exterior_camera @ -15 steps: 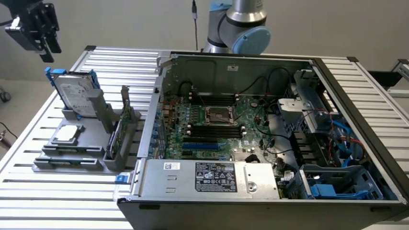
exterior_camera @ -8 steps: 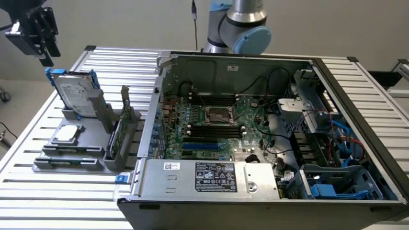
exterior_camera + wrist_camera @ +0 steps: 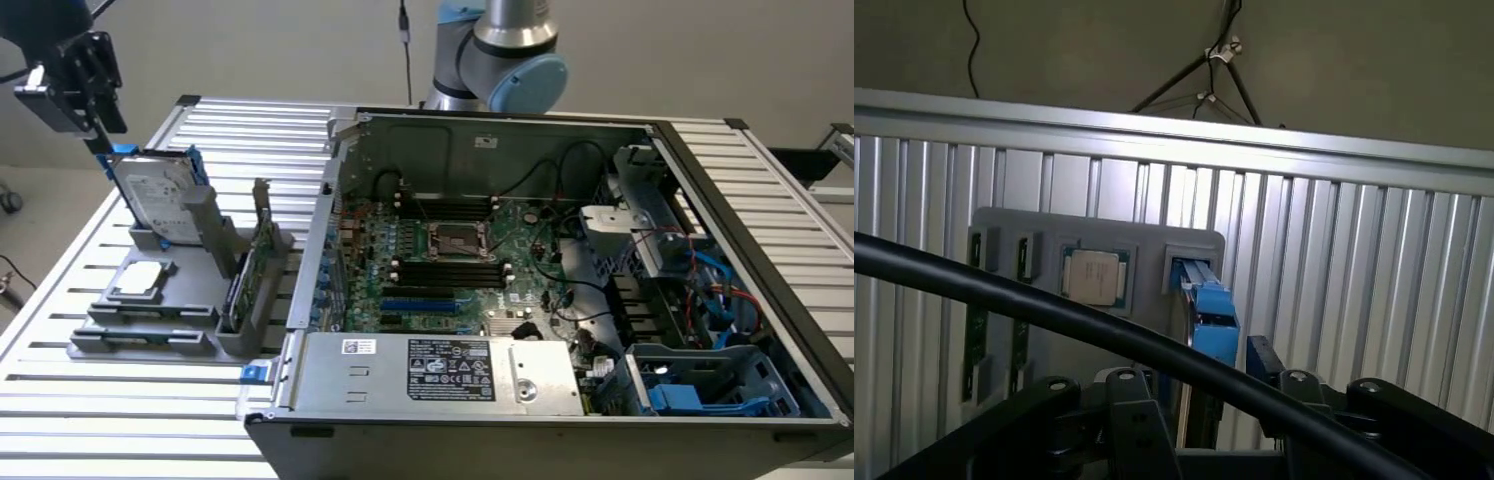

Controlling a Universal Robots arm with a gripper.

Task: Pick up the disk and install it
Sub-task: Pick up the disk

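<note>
Exterior view: gripper [image 3: 98, 135], jaws wide, near top of upright disk [image 3: 154, 195].

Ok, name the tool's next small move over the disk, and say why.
Probably lower straight down: the open tool hangs above the upright disk in its grey holder, nothing gripped yet, and the wrist view shows the disk's blue rail centred ahead of it.

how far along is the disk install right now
Nothing looks done yet: the disk stands upright in the grey holder on the table, outside the open computer case. In hand: the gripper is open, poised over the disk's top edge, not closed on it. Left: the whole job, grasping the disk, lifting it and fitting it into the case.
</note>
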